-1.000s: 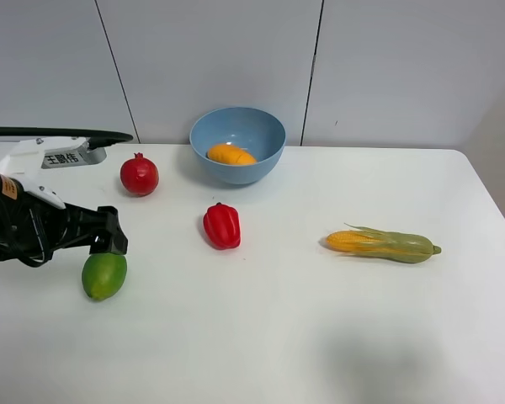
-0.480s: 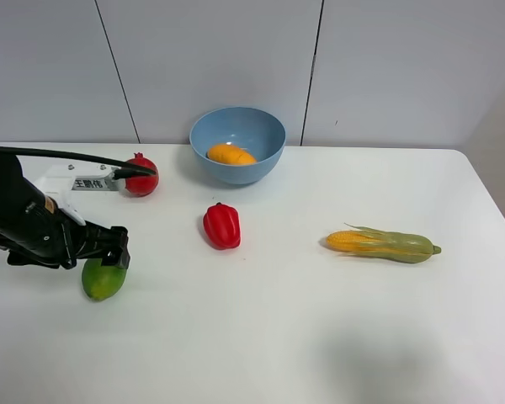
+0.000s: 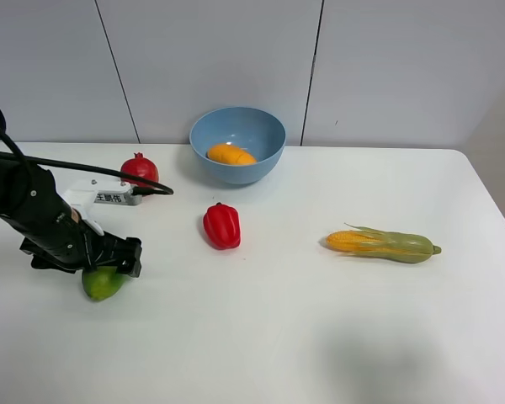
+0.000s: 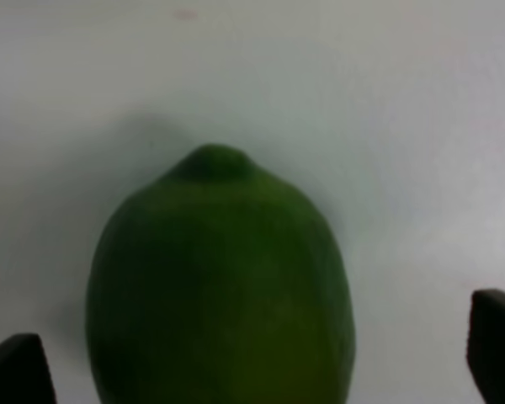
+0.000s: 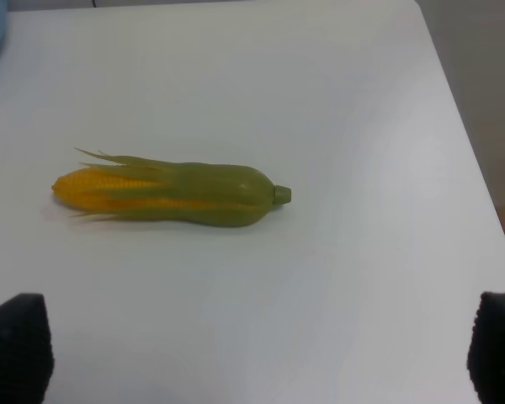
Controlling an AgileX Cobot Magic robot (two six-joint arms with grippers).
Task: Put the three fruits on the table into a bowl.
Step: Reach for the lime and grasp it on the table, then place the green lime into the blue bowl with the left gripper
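The lime step was in hand: the mango lay already in the bowl, and the pomegranate stood untouched on the table. The left gripper was held low over the lime, its jaws spread wide on both sides, gripping nothing. Next, the jaws would have to be closed gently, since the round skin could slip. The right gripper was spread apart and empty.

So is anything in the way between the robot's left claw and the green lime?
No, nothing visible is. The left gripper is open right at the oval green lime, with a black fingertip on each side of it. Only the bare white tabletop shows around the fruit.
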